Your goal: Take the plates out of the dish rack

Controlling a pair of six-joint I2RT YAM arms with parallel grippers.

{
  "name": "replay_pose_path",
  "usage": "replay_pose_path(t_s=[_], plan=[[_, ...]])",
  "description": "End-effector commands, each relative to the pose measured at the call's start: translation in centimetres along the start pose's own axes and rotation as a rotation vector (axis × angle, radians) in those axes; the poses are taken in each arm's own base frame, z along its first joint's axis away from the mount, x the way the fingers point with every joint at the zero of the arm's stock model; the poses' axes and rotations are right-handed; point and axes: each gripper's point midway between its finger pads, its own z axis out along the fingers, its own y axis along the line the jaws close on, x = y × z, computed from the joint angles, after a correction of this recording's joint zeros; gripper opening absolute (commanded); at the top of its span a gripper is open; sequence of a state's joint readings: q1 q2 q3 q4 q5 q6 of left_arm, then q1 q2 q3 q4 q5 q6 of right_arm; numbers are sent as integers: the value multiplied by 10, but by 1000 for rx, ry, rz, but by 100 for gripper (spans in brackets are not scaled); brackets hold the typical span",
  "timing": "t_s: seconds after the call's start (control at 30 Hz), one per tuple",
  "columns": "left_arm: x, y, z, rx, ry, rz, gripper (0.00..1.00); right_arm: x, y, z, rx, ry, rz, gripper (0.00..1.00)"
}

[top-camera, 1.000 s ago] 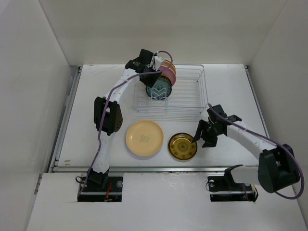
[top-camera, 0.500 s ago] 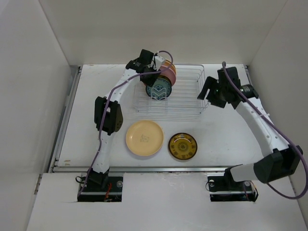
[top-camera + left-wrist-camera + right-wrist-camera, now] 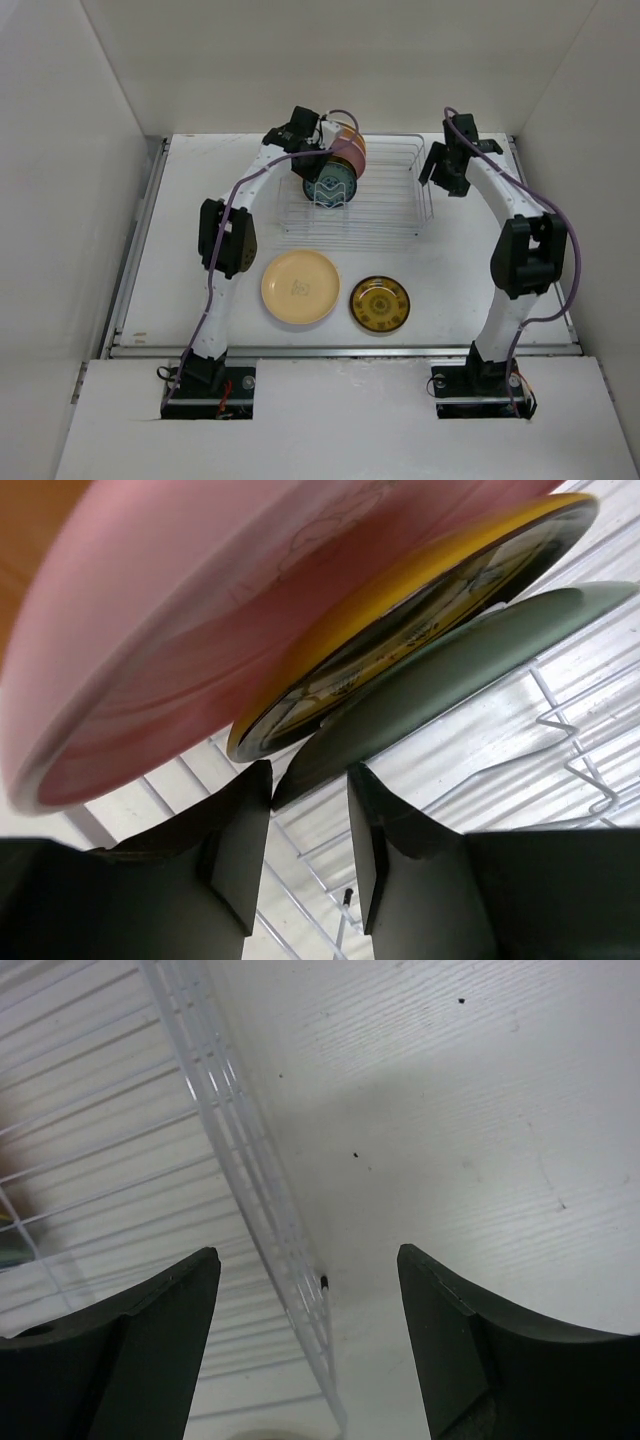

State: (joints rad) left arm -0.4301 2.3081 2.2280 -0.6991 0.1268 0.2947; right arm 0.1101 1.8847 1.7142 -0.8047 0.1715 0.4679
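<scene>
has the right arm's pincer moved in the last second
Yes. The right pincer went from beside the dark patterned plate to the far right end of the dish rack.

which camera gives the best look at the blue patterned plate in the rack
The top external view: the blue patterned plate stands upright in the dish rack, face showing. The left wrist view catches only its edge, between the left gripper's fingers. The right wrist view misses it.

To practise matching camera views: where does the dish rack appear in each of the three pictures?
Top external: dish rack at centre back, between both grippers.
Left wrist: its wires lower right, under the plates.
Right wrist: its side wall runs down the left half.
Shared landmark: the rack's white wire.
</scene>
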Motion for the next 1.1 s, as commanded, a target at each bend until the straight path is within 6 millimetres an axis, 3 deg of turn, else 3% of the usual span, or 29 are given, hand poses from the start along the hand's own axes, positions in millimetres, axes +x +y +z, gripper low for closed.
replay_pose_path(t_s=[0.0,0.1,0.17,0.27,0.3,0.33,0.37,0.43,0.67,0.7,0.83,0.93,1.07], plan=[[-11,-12,-3,49,-30,-23,32,-32,16,4,-66,-90,0,77],[-10,-9,-3,53,-32,-30,32,-23,18,31,-66,-57,-31,76],[-7,-9,1,55,-23,-31,39,-16,19,44,-71,-41,-43,76],[-7,-11,6,69,-26,-31,40,-9,24,49,-114,-36,-53,70],[-5,-5,10,62,-26,-40,33,-10,27,48,-126,-40,-53,66],[-8,-7,10,70,-39,-55,11,-5,26,50,-131,-25,-65,63],[-7,-3,10,65,-38,-97,1,-6,30,50,-152,-27,-65,60],[-10,0,10,68,-52,-134,0,-5,31,50,-162,-23,-76,51],[-38,0,-53,98,-165,-145,0,2,31,47,-181,-11,-88,42],[-47,1,-69,92,-198,-139,0,3,30,44,-181,-11,-88,42],[-64,-3,-102,101,-264,-135,0,6,24,46,-157,-17,-88,42],[-74,-7,-121,121,-296,-147,0,5,22,46,-145,-22,-96,42],[-75,-13,-132,150,-301,-152,0,5,22,46,-145,-23,-105,42]])
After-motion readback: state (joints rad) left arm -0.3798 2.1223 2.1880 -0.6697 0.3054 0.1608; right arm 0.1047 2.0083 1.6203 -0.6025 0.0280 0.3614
